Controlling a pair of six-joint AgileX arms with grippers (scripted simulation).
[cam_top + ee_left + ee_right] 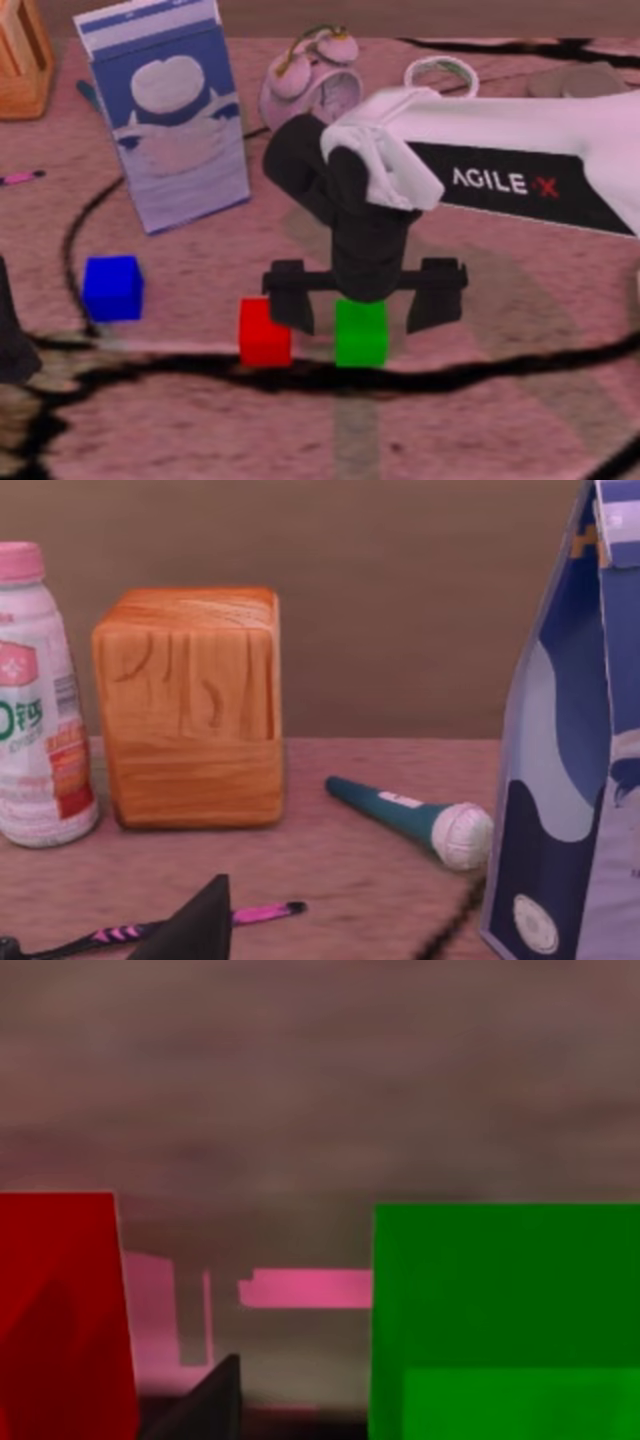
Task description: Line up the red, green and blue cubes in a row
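The red cube (264, 332) and the green cube (360, 332) sit side by side near the table's front, a small gap between them. Apart to the left and slightly farther back is the blue cube (112, 288). My right gripper (362, 320) hangs open over the green cube, one finger on each side and neither touching it. Its left finger (292, 305) is next to the red cube. The right wrist view shows the red cube (60, 1310), the green cube (505, 1310) and one dark fingertip (205, 1400) in the gap. My left arm (10, 335) is parked at the left edge.
A tall blue-and-white carton (165, 110) stands behind the blue cube, with a pink alarm clock (312, 85) to its right. A wooden box (190, 705), a bottle (35, 695), a teal microphone (410, 820) and a pink pen (20, 178) occupy the back left.
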